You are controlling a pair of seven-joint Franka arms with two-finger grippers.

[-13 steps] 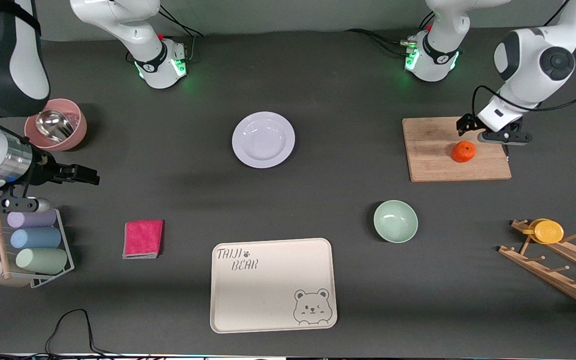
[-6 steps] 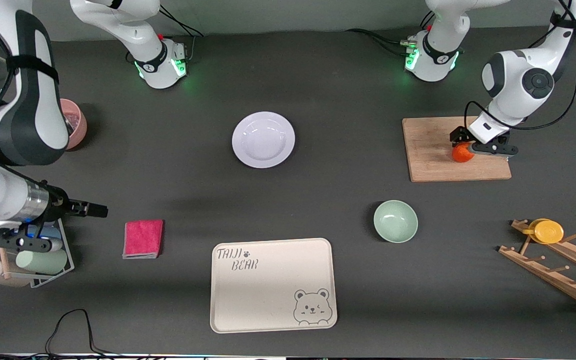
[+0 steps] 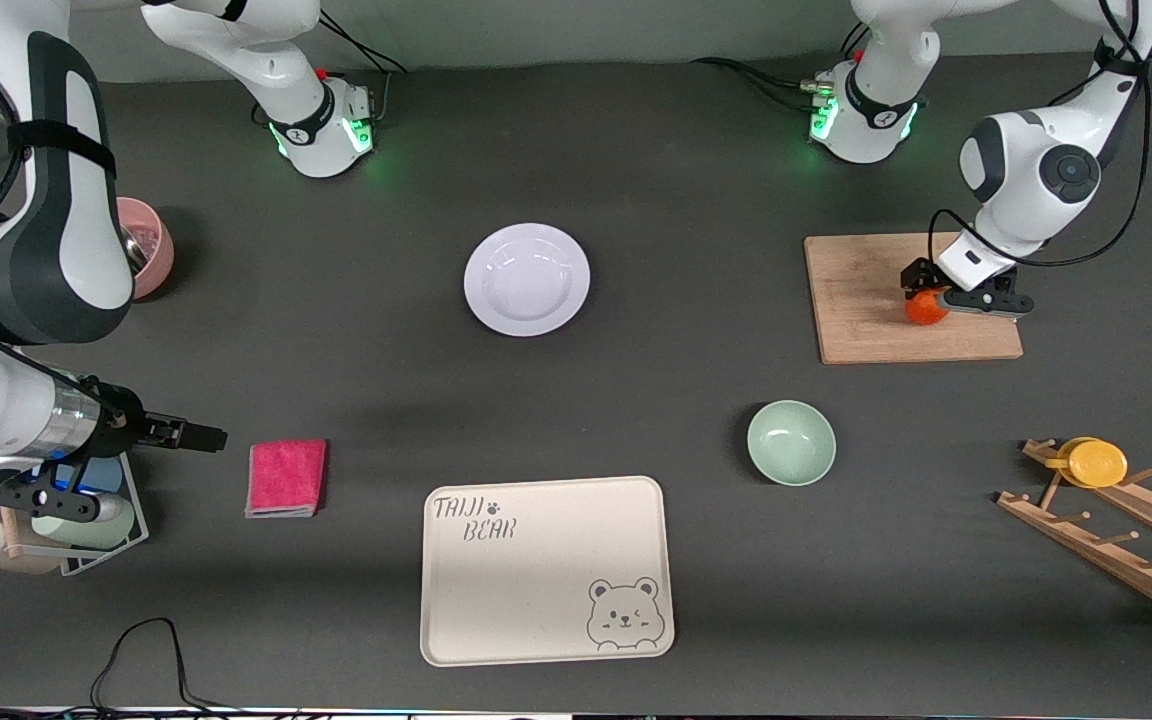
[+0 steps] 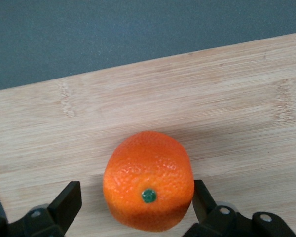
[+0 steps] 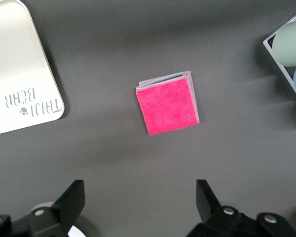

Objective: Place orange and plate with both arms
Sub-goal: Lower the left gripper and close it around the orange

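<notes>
The orange lies on the wooden cutting board toward the left arm's end of the desk, and the left tool has come down onto it over the last second. A second ago that tool hung just beside and above the fruit; now its fingers straddle the orange near its top, spread wide, one on each side and not yet pressing it. Nothing is gripped, so the pick looks set up and the next step is likely to close.

The plate sits untouched mid-desk, well apart from both tools, farther from the front camera than the cream bear tray. The right tool has swung down from over the pink cup and now hovers near the pink cloth, fingers wide and empty. It has yet to head for the plate.
</notes>
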